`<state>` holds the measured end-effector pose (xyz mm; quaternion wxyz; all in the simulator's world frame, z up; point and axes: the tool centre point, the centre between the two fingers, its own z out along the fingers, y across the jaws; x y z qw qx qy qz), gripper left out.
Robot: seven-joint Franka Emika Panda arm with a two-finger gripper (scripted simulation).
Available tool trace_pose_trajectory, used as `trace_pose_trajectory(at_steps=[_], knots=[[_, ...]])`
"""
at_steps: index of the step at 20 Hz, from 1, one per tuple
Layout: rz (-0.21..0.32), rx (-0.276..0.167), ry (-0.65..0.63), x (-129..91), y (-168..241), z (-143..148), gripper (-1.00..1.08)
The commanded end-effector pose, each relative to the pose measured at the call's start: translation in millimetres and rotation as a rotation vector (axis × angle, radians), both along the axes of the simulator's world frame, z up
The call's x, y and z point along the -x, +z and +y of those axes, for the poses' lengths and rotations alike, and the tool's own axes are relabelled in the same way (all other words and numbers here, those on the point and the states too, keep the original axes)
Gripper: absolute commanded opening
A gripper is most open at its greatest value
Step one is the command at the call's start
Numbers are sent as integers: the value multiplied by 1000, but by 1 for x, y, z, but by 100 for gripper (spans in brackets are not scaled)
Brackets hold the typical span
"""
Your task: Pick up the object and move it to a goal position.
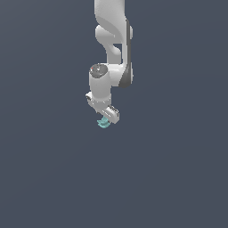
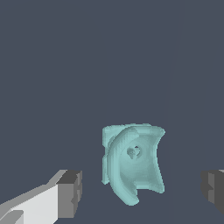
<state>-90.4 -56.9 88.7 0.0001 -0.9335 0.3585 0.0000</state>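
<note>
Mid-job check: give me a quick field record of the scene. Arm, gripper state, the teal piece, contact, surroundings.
arm: white arm reaching down from the top of the exterior view
gripper: gripper open, fingers spread wide
object: teal piece, curved, with a small hole in its face
position: between the fingers, at the gripper tip
contact: gaps on both sides, not gripped
surroundings: plain dark grey background, nothing else visible

A pale teal-cyan object (image 2: pixel 133 162) fills the lower middle of the frame, a curved, shell-like piece with a small hole near its centre and a squarish back edge behind it. The pincer (image 2: pixel 140 190) stands wide, one grey fingertip (image 2: pixel 70 194) at lower left, the other at the right edge, neither touching the object. Everything behind is plain dark slate grey.
</note>
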Motion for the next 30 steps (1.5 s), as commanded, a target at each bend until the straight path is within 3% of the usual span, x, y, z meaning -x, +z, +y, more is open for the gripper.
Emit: trace_pose_trajectory(at_steps=[1, 15, 16, 30], knots=[[1, 0, -1, 0, -5, 0, 100], [0, 0, -5, 1, -48, 0, 100], [0, 0, -5, 1, -48, 0, -100], [-1, 0, -5, 2, -43, -6, -100]])
